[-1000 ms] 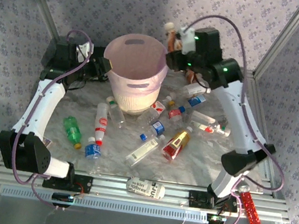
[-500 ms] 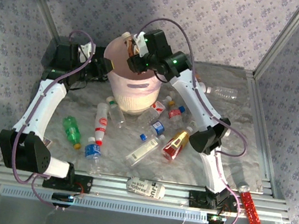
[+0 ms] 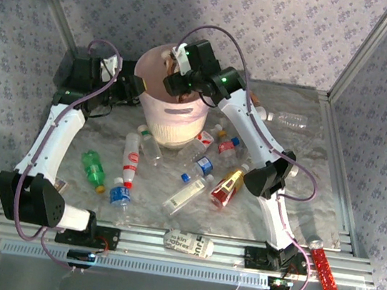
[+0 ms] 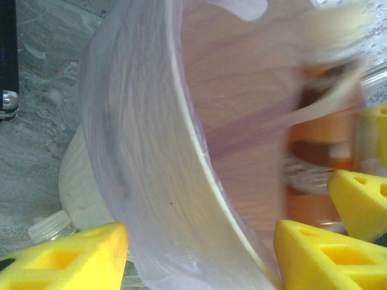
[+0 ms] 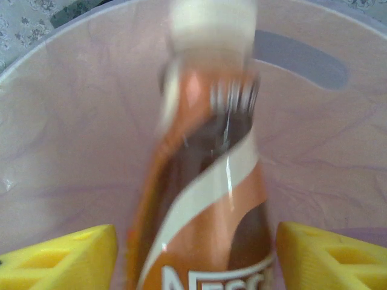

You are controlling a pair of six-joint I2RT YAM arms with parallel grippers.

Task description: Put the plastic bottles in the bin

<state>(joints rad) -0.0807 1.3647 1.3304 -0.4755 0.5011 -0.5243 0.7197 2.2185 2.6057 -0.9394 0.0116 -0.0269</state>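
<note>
The pale pink bin (image 3: pixel 170 118) stands at the back of the table. My right gripper (image 3: pixel 176 83) hangs open over its mouth. A brown and orange bottle (image 5: pixel 205 211) with a white cap is blurred between the yellow fingers (image 5: pixel 66 257), with a gap on each side, and points down into the bin (image 5: pixel 72 139). My left gripper (image 4: pixel 199 254) is open and straddles the bin's rim (image 4: pixel 199 163); the same bottle (image 4: pixel 317 157) shows inside. Several bottles lie on the table, among them a green one (image 3: pixel 93 168) and a yellow-red one (image 3: pixel 229 186).
A clear bottle (image 3: pixel 287 118) lies alone at the far right. A white printed packet (image 3: pixel 188 243) rests on the front rail and a red glittery stick (image 3: pixel 324 279) at the right front corner. A flat black case (image 3: pixel 80 71) sits behind the left arm.
My right gripper swung left from beside the bin to above its mouth with the brown bottle, and its fingers now stand apart from the bottle. The left arm has not moved.
</note>
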